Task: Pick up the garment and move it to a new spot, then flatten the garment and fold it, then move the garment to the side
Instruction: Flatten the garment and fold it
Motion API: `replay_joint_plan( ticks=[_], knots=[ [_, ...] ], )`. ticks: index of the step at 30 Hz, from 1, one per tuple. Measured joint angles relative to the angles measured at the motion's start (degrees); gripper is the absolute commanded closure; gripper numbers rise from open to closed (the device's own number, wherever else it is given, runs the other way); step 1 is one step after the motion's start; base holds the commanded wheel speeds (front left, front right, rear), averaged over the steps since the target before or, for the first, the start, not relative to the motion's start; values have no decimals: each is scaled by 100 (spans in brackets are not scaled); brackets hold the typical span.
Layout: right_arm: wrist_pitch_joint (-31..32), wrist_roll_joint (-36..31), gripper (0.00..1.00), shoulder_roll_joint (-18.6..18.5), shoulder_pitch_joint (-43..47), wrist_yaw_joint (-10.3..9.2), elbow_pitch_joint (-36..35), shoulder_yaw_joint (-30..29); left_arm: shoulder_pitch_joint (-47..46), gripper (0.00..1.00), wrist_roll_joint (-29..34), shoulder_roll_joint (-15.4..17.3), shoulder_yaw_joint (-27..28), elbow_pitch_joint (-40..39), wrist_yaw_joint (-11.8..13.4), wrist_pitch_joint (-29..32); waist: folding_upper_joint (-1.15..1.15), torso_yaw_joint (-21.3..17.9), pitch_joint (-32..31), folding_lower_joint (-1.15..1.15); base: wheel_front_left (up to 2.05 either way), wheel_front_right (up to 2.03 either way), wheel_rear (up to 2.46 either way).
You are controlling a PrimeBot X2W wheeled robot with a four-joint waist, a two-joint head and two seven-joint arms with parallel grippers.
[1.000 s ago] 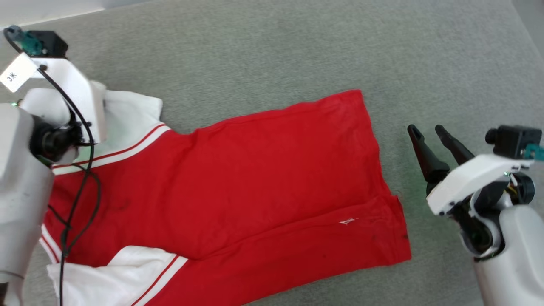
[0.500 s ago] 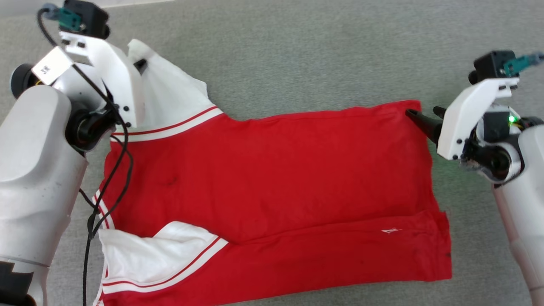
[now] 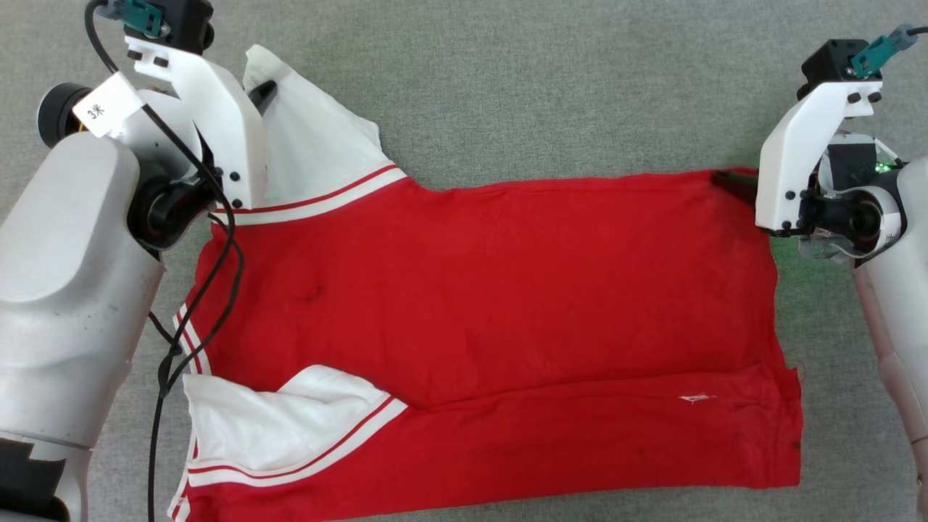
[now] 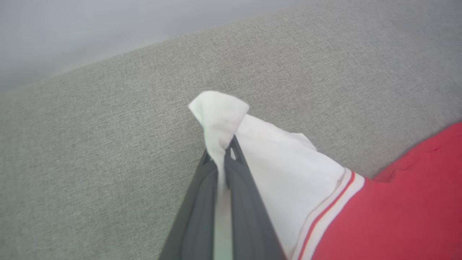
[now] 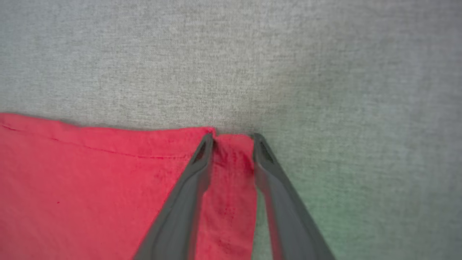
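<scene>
Left wrist view: left fingers (image 4: 200, 209) clamped on the garment (image 4: 397, 202) (white sleeve, 12 o'clock). Right fingers (image 5: 180, 206) stand apart astride its red corner.

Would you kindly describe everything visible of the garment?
The garment is a red soft-cloth jersey with white sleeves and red-and-white stripe trim, spread nearly flat on a grey fabric surface. The left claw pinches one sleeve's raised tip; the right claw, open, straddles a hem corner.

Grey woven surface (image 3: 544, 87); the kind of place is unclear.
</scene>
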Motion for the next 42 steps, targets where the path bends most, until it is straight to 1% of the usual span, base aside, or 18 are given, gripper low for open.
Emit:
replay_joint_plan(
  ticks=[4, 10, 13, 16, 20, 24, 29, 33, 36, 40, 42],
  knots=[
    [-109, 92, 100, -3, -7, 1, 7, 29, 46, 100, -49, 1, 36, 33, -1, -114, 0, 2, -81, 0, 0, 0, 0],
    [-725, 191, 100, -66, 135, 1, -272, -44, 398, 100, -253, -7, 197, 69, 40, -445, 0, 21, -384, 0, 0, 0, 0],
    [-890, 254, 100, -129, 377, 1, -501, -79, 730, 100, -434, 24, 352, 8, 91, -614, 0, 39, -612, 0, 0, 0, 0],
    [-920, 319, 100, -212, 769, 1, -742, -80, 1156, 100, -550, 118, 483, -165, 168, -803, 0, 63, -865, 0, 0, 0, 0],
    [-961, 338, 100, -332, 1386, 1, -1099, -137, 1871, 100, -672, 231, 569, -533, 336, -971, 0, 109, -1197, 0, 0, 0, 0],
    [-968, 354, 100, -338, 2068, 1, -1459, -194, 2695, 100, -787, 337, 721, -1007, 615, -1230, 0, 154, -1501, -1, 0, 0, 0],
    [-1015, 349, 100, -245, 2851, 1, -1771, -371, 3798, 100, -954, 442, 853, -1579, 971, -1381, 0, 172, -1814, -2, 0, 0, 0],
    [-1102, 307, 100, -159, 3395, 1, -1975, -571, 4513, 100, -1094, 414, 857, -1909, 1177, -1415, 0, 196, -1936, -2, 0, 0, 0],
    [-1225, 260, 100, -57, 3740, 1, -2074, -721, 4908, 100, -1204, 350, 847, -1982, 1291, -1413, 0, 203, -1983, -1, 0, 0, 0],
    [-1394, 205, 100, 55, 4114, 1, -2145, -911, 5312, 100, -1354, 202, 750, -1945, 1323, -1377, 0, 185, -2025, -1, 0, 0, 0],
    [-1472, 203, 100, 132, 4267, 2, -2171, -976, 5365, 100, -1396, 111, 720, -1858, 1318, -1407, 0, 170, -2029, -1, 0, 0, 0]
  ],
)
